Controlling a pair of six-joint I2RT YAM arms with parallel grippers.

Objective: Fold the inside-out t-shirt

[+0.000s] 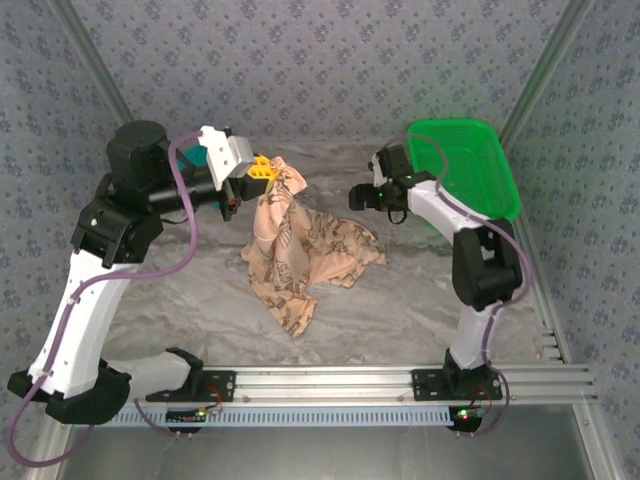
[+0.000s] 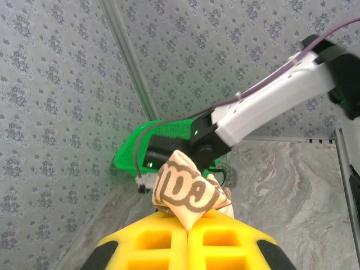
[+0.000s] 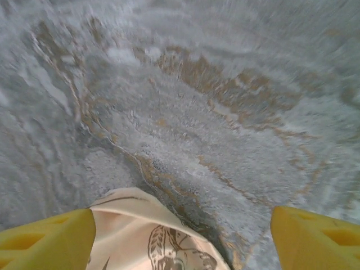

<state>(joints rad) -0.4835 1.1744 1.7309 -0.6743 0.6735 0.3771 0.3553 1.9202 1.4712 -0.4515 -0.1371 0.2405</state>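
1. Left gripper [image 2: 187, 228]: the yellow fingers are clamped together on a bunched corner of the peach-beige cloth t-shirt with dark brown prints [image 2: 188, 194]. A fold of it pokes out past the tips.
2. Right gripper [image 3: 180, 233]: its yellow fingers [image 3: 48, 239] stand wide apart and grip nothing. A shirt edge lies on the table under the gap, close to one finger.
3. Why so, as I read it: the left pinch is raised so the cloth hangs and opens out. The right jaws face it, spread for a second pinch.
4. Shirt location: it drapes down from the left jaws onto the marbled grey table [image 1: 200, 300]. The crumpled bulk lies between the two grippers, stopping near the right one.
5. Axis: from above, the long axis runs from the left pinch down toward the arm bases and ends in a narrow tail. A broader lobe spreads toward the right jaws. I cannot tell collar from hem.
6. Beyond the right gripper sits a bright green plastic mesh basket [image 1: 470, 160], apart from the cloth.
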